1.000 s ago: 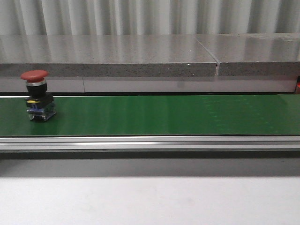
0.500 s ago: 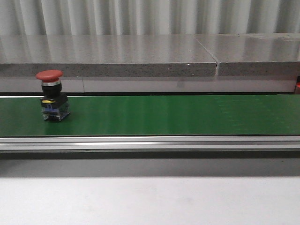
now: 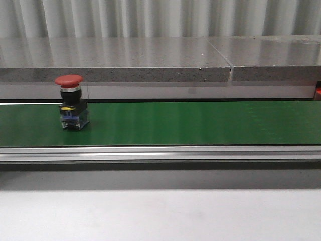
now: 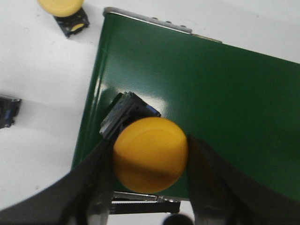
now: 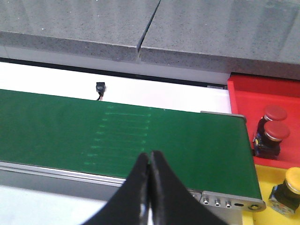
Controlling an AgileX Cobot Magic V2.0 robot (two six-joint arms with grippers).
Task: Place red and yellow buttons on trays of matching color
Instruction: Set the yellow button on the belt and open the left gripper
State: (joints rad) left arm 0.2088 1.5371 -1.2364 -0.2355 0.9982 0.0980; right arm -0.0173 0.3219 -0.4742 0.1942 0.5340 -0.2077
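Left claw (image 4: 150, 157): pinching a yellow button (image 4: 150, 154) by its round cap, one dark finger (image 4: 96, 180) pressed to each side of the cap. Button body visible just beyond the cap, dark and boxy, tilted, over the end of the green belt (image 4: 211, 103). Belt edge and its metal end rail just past the fingertips. Further out from the claw, off the belt on the white table (image 4: 42, 84): a second yellow button (image 4: 63, 9), and the corner of another dark block (image 4: 8, 111) at the frame edge, too cut off to identify.

Right claw (image 5: 149, 187): pressed together, fingertips touching, holding nothing. Hanging above the near rail of the same green belt, bare belt surface directly ahead of the tips. Off to the side past the belt's end: a red tray (image 5: 262, 96) with two red buttons (image 5: 273, 126) standing close together, and nearer, a yellow tray (image 5: 267, 180) with one yellow button (image 5: 289, 185) in it. Small black connector (image 5: 100, 89) on the white strip beyond the belt, gray stone ledge (image 5: 154, 28) behind that.

In the front view: neither claw visible. One red button (image 3: 71, 103) upright on the belt toward the left end, red mushroom cap on top, dark body below. Well apart from both trays.
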